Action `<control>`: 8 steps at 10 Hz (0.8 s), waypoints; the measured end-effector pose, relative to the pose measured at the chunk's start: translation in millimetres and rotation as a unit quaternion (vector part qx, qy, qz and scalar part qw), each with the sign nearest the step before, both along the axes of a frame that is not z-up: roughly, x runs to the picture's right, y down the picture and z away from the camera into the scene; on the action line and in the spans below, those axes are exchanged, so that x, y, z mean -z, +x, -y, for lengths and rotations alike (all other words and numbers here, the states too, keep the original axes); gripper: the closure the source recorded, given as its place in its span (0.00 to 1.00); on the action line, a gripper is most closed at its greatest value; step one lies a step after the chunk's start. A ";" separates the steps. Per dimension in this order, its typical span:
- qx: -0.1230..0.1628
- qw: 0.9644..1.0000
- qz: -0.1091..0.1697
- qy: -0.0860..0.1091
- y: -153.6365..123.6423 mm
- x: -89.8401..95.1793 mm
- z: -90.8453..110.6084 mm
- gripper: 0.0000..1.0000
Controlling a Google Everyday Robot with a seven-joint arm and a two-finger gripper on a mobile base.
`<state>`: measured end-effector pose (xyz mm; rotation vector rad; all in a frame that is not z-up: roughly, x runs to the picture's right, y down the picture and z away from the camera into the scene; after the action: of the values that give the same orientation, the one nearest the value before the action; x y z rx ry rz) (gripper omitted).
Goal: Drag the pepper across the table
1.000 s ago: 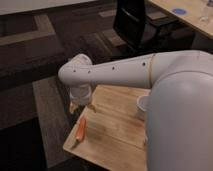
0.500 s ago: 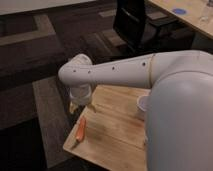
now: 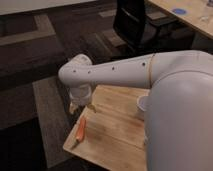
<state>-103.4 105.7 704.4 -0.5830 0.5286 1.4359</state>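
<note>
The orange-red pepper (image 3: 80, 129) lies on the light wooden table (image 3: 117, 135) near its left edge, long axis pointing toward the front corner. My gripper (image 3: 81, 106) hangs from the white arm above the table's far left corner, just beyond the pepper's far end and apart from it. The arm crosses the view from the right and hides part of the table.
A white cup (image 3: 143, 105) stands on the table at the right, partly behind my arm. A black office chair (image 3: 135, 22) and a paler table with a blue disc (image 3: 179, 11) stand at the back. Dark carpet surrounds the table.
</note>
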 end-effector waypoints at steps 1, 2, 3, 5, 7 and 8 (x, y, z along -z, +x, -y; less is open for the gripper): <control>0.000 1.000 0.000 -0.002 -1.7 -0.1 -5.2 0.35; 0.001 1.000 0.001 -0.006 -5.1 -0.2 -13.4 0.35; 0.001 1.000 0.002 -0.009 -8.0 0.3 -18.9 0.35; -0.002 1.000 0.003 -0.014 -9.5 -0.2 -30.6 0.35; -0.010 1.000 0.007 -0.017 -11.3 -2.4 -42.4 0.35; -0.018 1.000 0.013 -0.018 -14.0 -6.0 -55.7 0.35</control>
<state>-117.4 161.3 710.4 -0.6418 0.5256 1.4530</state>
